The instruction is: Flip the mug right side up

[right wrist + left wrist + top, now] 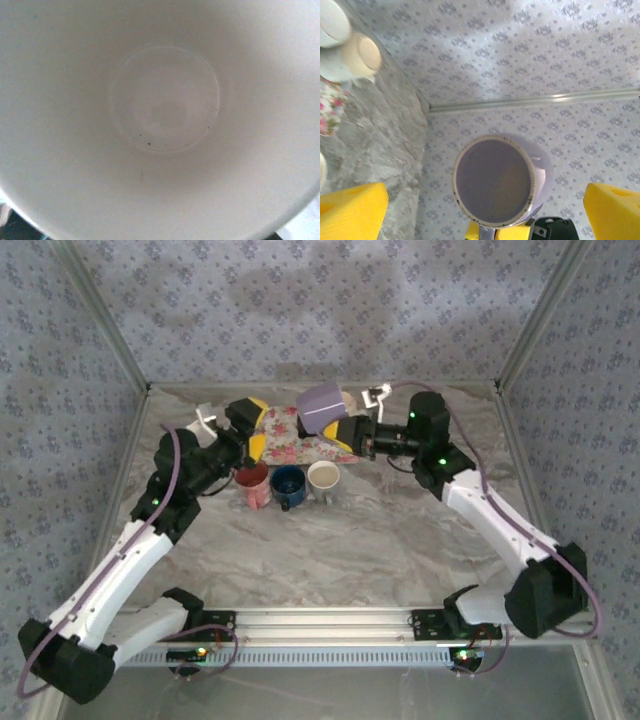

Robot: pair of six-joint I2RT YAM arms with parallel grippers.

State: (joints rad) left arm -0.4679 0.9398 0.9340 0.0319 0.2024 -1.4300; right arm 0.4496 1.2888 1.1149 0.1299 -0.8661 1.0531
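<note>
Between the clamped fingers of the right gripper (339,426) hangs one lavender mug (320,405), seemingly lying sideways: mouth toward that wrist, base facing the left gripper (257,427), its fingers spread empty. Below them, three stand upright: pink mug (252,485), blue mug (288,484), cream mug (323,479).

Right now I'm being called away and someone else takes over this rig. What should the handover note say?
Left pincer: open, empty, beside the cloth, facing the mug.
Right pincer: shut on the mug, holding it in the air over the cloth.
Mug: on its side, base toward the left arm, mouth toward the right wrist camera.
Done: mug picked up and partly turned.
Left: tip it mouth up, set it on the table, release.
Nearby: pink mug, blue mug and cream mug stand upright.
</note>
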